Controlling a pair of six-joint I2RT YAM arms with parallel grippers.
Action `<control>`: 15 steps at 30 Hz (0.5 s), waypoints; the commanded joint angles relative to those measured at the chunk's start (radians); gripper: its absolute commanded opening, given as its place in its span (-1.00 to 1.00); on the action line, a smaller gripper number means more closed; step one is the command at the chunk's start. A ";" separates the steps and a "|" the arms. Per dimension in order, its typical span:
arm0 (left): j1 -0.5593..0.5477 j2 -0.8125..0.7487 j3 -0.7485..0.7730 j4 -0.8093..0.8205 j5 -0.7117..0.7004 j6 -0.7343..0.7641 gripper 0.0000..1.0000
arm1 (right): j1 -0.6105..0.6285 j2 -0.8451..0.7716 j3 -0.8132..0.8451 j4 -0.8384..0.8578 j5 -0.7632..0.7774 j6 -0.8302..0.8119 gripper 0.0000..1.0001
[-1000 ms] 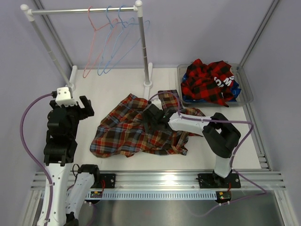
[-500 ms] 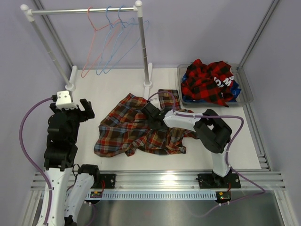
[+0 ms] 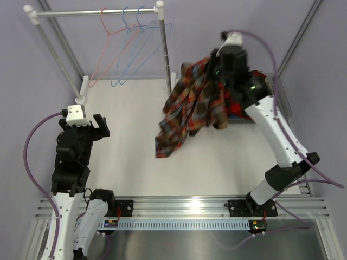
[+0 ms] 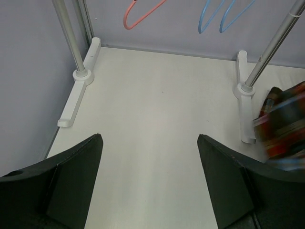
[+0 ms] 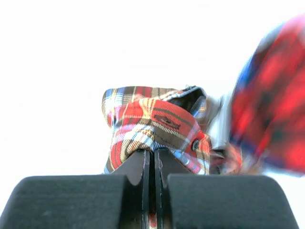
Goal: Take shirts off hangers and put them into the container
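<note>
My right gripper (image 3: 215,64) is raised high at the back right, shut on a bunched fold of the brown/olive plaid shirt (image 3: 190,108). That shirt hangs from it in the air, its tail trailing down and left over the table. In the right wrist view the jaws (image 5: 152,151) pinch the plaid cloth (image 5: 152,119). The container (image 3: 286,105) lies behind and under the arm, mostly hidden, with the red-and-black shirt (image 5: 271,119) blurred inside it. A pink hanger (image 3: 105,54) and two blue hangers (image 3: 135,49) hang bare on the rack. My left gripper (image 3: 97,125) stands open over bare table (image 4: 148,138).
The rack's steel poles (image 3: 162,49) rise from white feet (image 4: 76,90) on the table at the back left. A lilac wall closes the back and sides. The aluminium rail with both arm bases runs along the near edge.
My right gripper closed on the brown plaid shirt lying on the table, then swung up and toward the back right, lifting it off the surface. The left arm has barely shifted.
</note>
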 commanded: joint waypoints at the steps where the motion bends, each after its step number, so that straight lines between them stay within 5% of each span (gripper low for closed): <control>1: -0.009 -0.011 -0.002 0.062 -0.024 0.010 0.73 | -0.099 -0.004 0.394 -0.083 0.084 -0.144 -1.00; 7: -0.021 -0.011 -0.004 0.065 -0.026 0.013 0.73 | -0.302 0.177 0.870 -0.024 0.060 -0.221 -1.00; 15: -0.032 -0.008 -0.004 0.064 -0.023 0.013 0.72 | -0.541 0.049 0.565 0.216 0.075 -0.198 -1.00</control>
